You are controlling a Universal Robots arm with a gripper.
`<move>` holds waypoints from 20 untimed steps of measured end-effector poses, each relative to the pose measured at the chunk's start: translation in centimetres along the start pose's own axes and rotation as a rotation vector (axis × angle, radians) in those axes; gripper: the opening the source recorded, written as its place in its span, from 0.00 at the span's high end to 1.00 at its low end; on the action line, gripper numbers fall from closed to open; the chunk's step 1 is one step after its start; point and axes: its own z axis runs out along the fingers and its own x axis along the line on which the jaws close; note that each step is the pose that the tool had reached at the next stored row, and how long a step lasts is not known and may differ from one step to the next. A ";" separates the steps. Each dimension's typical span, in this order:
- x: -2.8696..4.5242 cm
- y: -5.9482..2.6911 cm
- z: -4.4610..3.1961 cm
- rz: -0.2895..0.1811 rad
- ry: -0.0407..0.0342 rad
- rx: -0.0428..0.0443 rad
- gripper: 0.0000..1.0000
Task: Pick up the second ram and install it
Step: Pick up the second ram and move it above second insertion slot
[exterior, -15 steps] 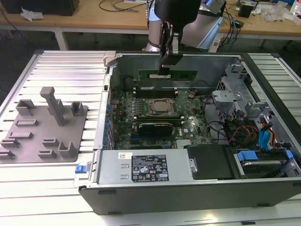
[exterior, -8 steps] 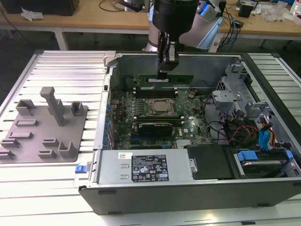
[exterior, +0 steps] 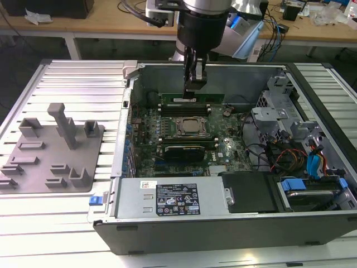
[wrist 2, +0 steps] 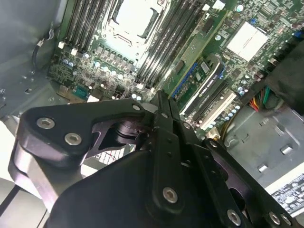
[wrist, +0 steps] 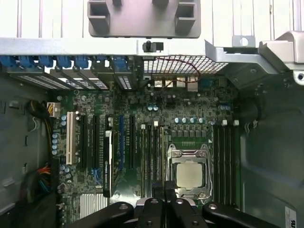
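The second ram (exterior: 215,99) is a long green strip lying level under my gripper (exterior: 195,89), whose fingers are shut on its middle. It hangs above the motherboard (exterior: 223,139) inside the open computer case, over the back row of black memory slots as the exterior view shows it. In the second wrist view the green strip (wrist 2: 190,54) runs out from the closed fingertips (wrist 2: 161,102) across the slots beside the processor socket (wrist 2: 135,16). In the first wrist view the gripper (wrist: 165,192) sits over the slots beside the socket (wrist: 189,173).
Another green module (exterior: 184,149) stands in the slots in front of the socket. A grey fixture plate (exterior: 50,151) with blocks lies at the exterior view's left. The power supply (exterior: 167,198) sits at the front, with drive bays and cables (exterior: 290,156) at the right.
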 end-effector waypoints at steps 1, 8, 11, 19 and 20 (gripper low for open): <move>0.00 0.05 0.11 0.000 0.0001 -0.0001 0.91; 0.00 0.36 0.74 0.000 0.0001 0.0000 0.91; 0.02 0.48 1.83 0.000 0.0000 0.0000 0.91; 0.06 -0.09 3.43 0.000 -0.0001 0.0001 0.91; 0.06 -0.10 3.58 0.000 0.0000 0.0001 0.91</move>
